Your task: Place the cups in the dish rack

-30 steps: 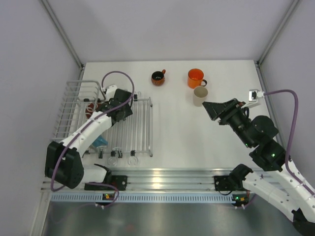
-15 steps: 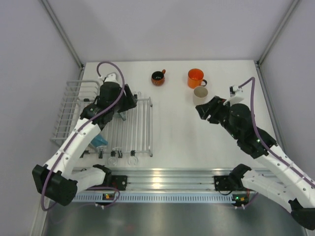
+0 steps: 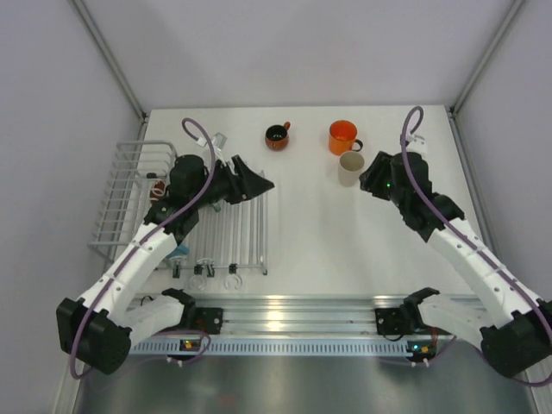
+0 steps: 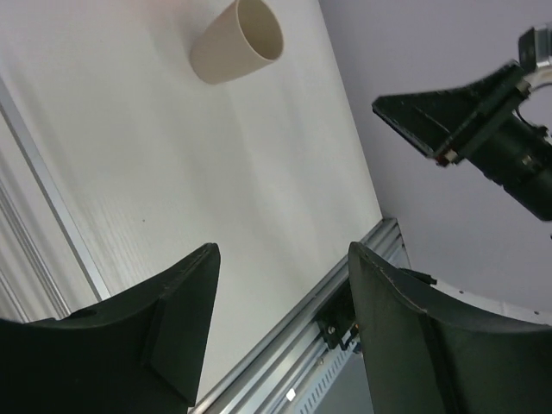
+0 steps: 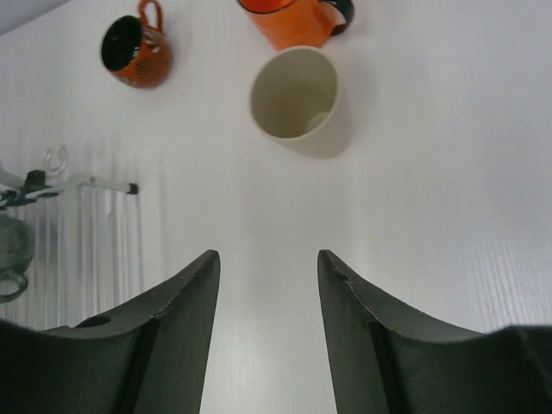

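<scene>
Right gripper (image 5: 267, 259): jaws about half apart, empty. Cream-beige ceramic mug (image 5: 297, 103) stands upright at its 10 o'clock. Left gripper (image 4: 283, 259): jaws wide, empty, at the 3 o'clock edge of the white wire dish rack (image 3: 246, 226). Bright orange mug (image 3: 342, 136) and small dark red mug (image 3: 277, 136) stand on the table, outside the rack.

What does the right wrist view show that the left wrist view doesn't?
Only the right wrist view: the orange mug, the small dark red mug, the grey-blue mug at the frame's left edge by the dish rack, and the open right hand up close. Only the left wrist view: the open left hand, the metal rail along the table edge, and the right hand seen from outside. Both: the cream mug, standing free on the white table.
</scene>
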Robot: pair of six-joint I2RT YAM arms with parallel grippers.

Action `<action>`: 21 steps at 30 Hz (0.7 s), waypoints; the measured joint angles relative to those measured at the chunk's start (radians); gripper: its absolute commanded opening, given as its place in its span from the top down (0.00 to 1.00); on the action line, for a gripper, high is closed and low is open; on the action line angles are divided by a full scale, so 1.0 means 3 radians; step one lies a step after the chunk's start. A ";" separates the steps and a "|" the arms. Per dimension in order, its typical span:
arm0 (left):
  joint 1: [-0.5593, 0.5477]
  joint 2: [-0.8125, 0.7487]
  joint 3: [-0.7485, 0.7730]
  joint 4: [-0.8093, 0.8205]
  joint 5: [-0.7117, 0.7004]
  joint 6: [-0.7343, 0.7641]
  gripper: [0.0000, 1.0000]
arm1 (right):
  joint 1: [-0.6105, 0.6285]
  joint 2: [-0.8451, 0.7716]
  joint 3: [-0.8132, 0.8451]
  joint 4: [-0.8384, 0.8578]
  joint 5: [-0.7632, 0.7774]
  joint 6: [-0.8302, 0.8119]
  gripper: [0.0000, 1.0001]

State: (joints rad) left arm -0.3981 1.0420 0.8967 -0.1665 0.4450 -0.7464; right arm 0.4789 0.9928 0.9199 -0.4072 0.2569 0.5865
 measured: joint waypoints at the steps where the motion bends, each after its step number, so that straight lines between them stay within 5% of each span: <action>1: 0.0000 -0.0006 -0.0052 0.0069 0.0060 -0.0046 0.33 | -0.0074 0.0045 0.0008 -0.0003 -0.0031 0.0004 0.51; 6: 0.0000 -0.0086 -0.0276 0.0191 0.0257 -0.0150 0.33 | -0.0573 0.0587 0.0266 -0.0083 -0.0210 0.0025 0.52; 13: 0.0000 -0.0329 -0.0359 0.0210 0.0295 -0.0141 0.33 | -0.0624 0.1254 0.0932 -0.0168 -0.0276 -0.0047 0.53; 21: 0.0000 -0.0355 -0.0359 0.0165 0.0235 -0.0134 0.33 | -0.0627 0.1825 0.1092 -0.0182 -0.0275 -0.0102 0.55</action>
State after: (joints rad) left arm -0.3981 0.9356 0.7891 -0.1169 0.5156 -0.7864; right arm 0.2909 1.5402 1.2476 -0.4618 0.1745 0.5560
